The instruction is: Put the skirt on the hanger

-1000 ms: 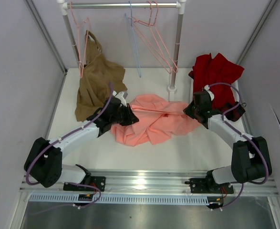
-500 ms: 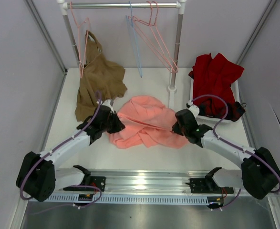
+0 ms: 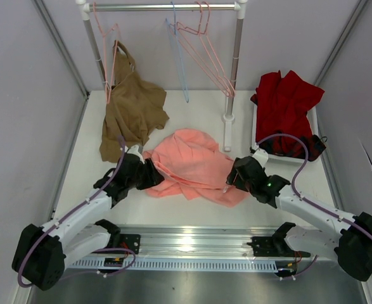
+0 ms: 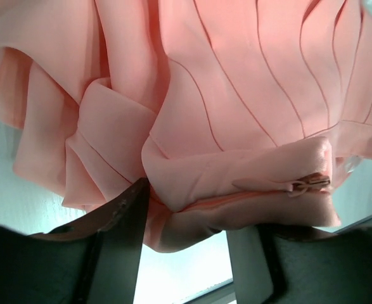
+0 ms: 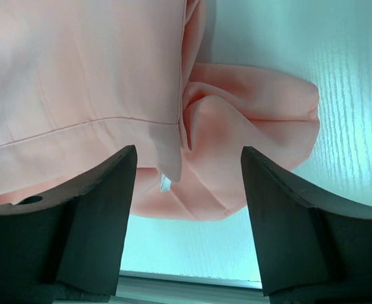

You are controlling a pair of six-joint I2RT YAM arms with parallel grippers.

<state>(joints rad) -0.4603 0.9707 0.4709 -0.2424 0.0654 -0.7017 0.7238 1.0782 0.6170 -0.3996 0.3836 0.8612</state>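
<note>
The salmon-pink skirt [image 3: 195, 164] lies crumpled on the white table, near the front. The light blue hanger [image 3: 179, 60] hangs on the rack rail at the back, far from both arms. My left gripper [image 3: 149, 176] sits at the skirt's left edge with its jaws apart. A folded hem of the skirt [image 4: 236, 177] lies loosely between the fingers [image 4: 119, 240] of the left gripper [image 4: 189, 215], with table showing below it. At the skirt's right edge my right gripper [image 3: 236, 175] is open. In its own view the right gripper [image 5: 189, 155] is wide, and the skirt [image 5: 249, 120] bunches just beyond the tips.
Pink wire hangers [image 3: 205, 54] hang on the rack. A tan-brown garment [image 3: 132, 104] hangs from one at the left and drapes onto the table. A dark red garment [image 3: 287, 104] fills a white tray [image 3: 286, 158] at the right. The rack post foot [image 3: 228, 118] stands behind the skirt.
Both arms drew the skirt toward the near edge of the table. Both grippers then opened and let go of the fabric.
</note>
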